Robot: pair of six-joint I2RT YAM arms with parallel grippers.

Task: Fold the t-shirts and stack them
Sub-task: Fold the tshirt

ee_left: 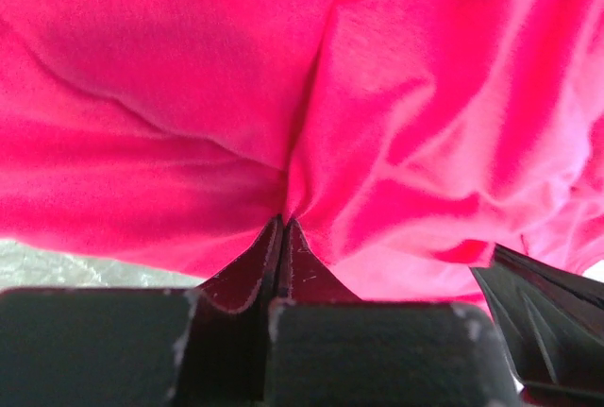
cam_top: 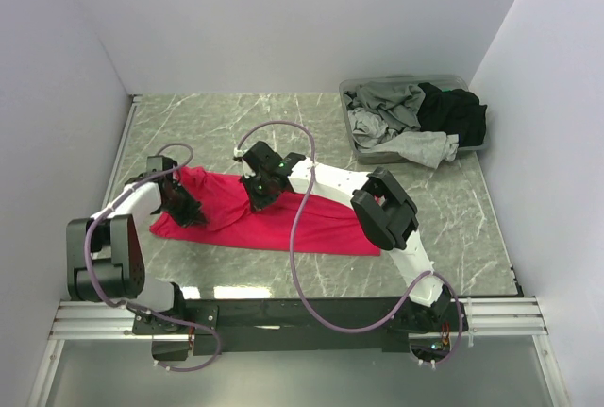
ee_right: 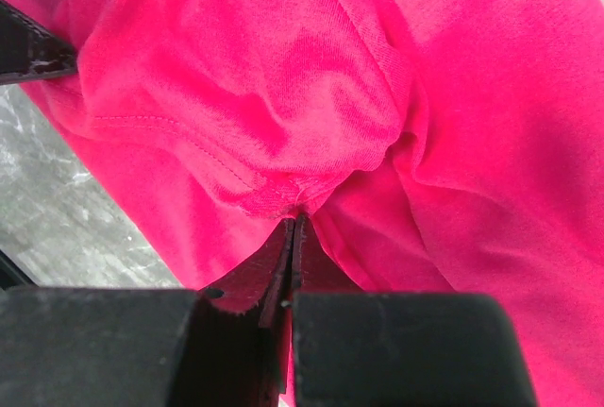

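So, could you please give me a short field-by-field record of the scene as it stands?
surface: marble-patterned table
shirt in work: pinkish-red t-shirt, lying wrinkled on the table
left gripper: shut, pinching a gather of the pinkish-red t-shirt near its left end
right gripper: shut, pinching the same shirt about midway between its far and near edges
grey plastic tub: far right corner, holds crumpled grey shirts and a black shirt
folded stack: none in view
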